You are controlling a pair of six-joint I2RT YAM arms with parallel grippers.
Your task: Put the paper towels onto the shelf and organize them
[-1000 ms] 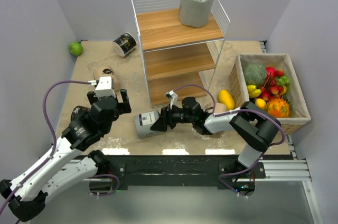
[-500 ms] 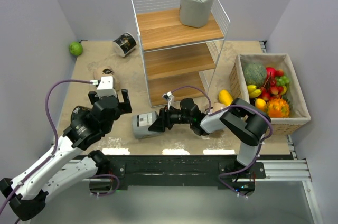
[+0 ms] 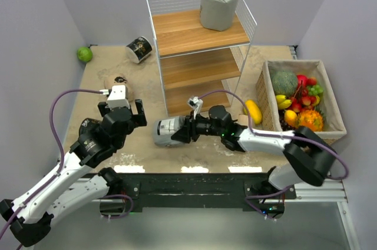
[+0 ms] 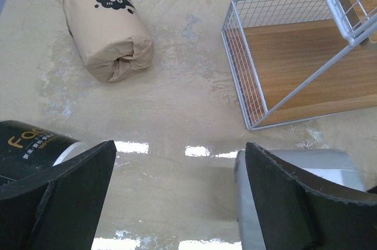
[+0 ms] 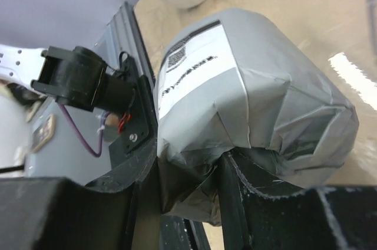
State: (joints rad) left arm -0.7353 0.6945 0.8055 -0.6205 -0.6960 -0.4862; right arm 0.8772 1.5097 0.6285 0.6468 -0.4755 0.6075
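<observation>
A grey paper towel roll [image 3: 166, 131] with a white label is held on its side just off the table in front of the shelf [image 3: 200, 55]. My right gripper [image 3: 184, 130] is shut on the crumpled wrapper at its end. The right wrist view shows both fingers pinching that wrapper of the grey roll [image 5: 247, 102], the gripper [image 5: 188, 197] below it. My left gripper [image 4: 177, 203] hangs open over bare table, to the left of the grey roll [image 4: 294, 164]. A beige roll [image 4: 109, 32] lies beyond it and a black roll [image 4: 29, 150] by its left finger. Another grey roll [image 3: 219, 5] stands on the top board. A black roll [image 3: 139, 49] lies at the back left.
A woven basket [image 3: 331, 139] of fruit stands at the right, with a yellow fruit [image 3: 253, 110] beside it on the table. A green fruit [image 3: 85, 54] sits in the far left corner. Walls close in on the left, back and right.
My right gripper has closed on the end of the grey roll. The roll has risen a little off the table. The left arm has not moved.
</observation>
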